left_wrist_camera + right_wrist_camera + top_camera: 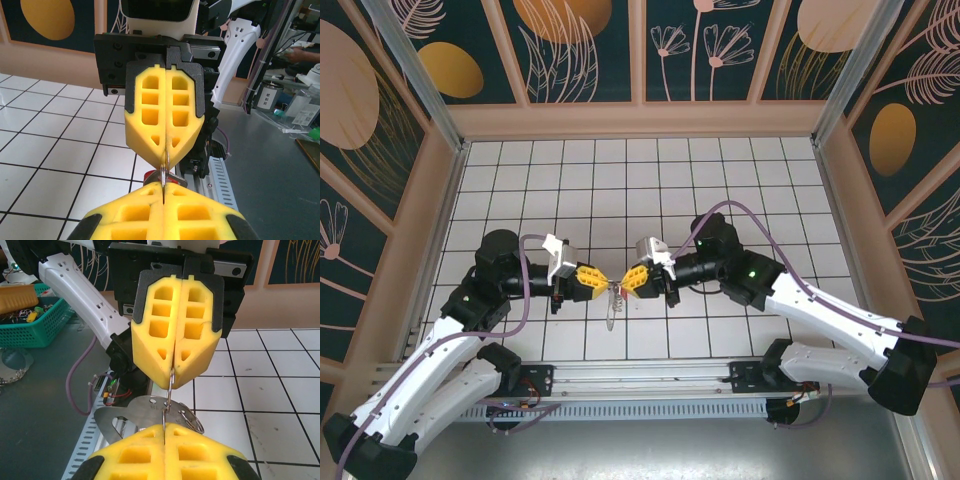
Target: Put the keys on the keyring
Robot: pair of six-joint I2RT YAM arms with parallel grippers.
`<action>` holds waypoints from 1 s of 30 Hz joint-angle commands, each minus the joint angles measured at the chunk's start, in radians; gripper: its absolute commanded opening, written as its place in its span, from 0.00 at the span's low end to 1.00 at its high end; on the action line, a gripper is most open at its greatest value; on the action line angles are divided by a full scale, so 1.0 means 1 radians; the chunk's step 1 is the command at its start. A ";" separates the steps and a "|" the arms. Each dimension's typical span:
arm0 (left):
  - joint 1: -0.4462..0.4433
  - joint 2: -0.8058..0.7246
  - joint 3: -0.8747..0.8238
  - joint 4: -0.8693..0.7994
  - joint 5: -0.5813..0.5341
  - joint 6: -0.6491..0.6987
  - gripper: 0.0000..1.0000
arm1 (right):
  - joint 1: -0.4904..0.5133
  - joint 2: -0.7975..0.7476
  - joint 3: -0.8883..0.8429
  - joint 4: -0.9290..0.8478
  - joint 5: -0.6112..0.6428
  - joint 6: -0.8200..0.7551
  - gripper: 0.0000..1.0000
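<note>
Top view, frame centre: the left gripper and right gripper meet tip to tip. Each has its jaws closed together on the keyring. In the wrist views the keyring is a thin wire seen edge-on, its long axis running straight between the opposed tips. The keys hang just below that gap, equally near both arms.
</note>
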 commanded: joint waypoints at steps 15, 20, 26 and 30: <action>-0.005 -0.011 -0.002 0.046 0.020 0.008 0.00 | -0.004 -0.003 0.025 0.022 0.016 0.018 0.00; -0.005 -0.010 -0.001 0.046 0.020 0.008 0.00 | -0.009 -0.020 0.011 0.019 0.032 0.023 0.00; -0.005 -0.009 -0.002 0.045 0.017 0.010 0.00 | -0.012 -0.029 0.003 0.005 0.048 0.021 0.00; -0.005 -0.010 -0.002 0.044 0.012 0.011 0.00 | -0.013 -0.036 -0.002 0.001 0.051 0.023 0.00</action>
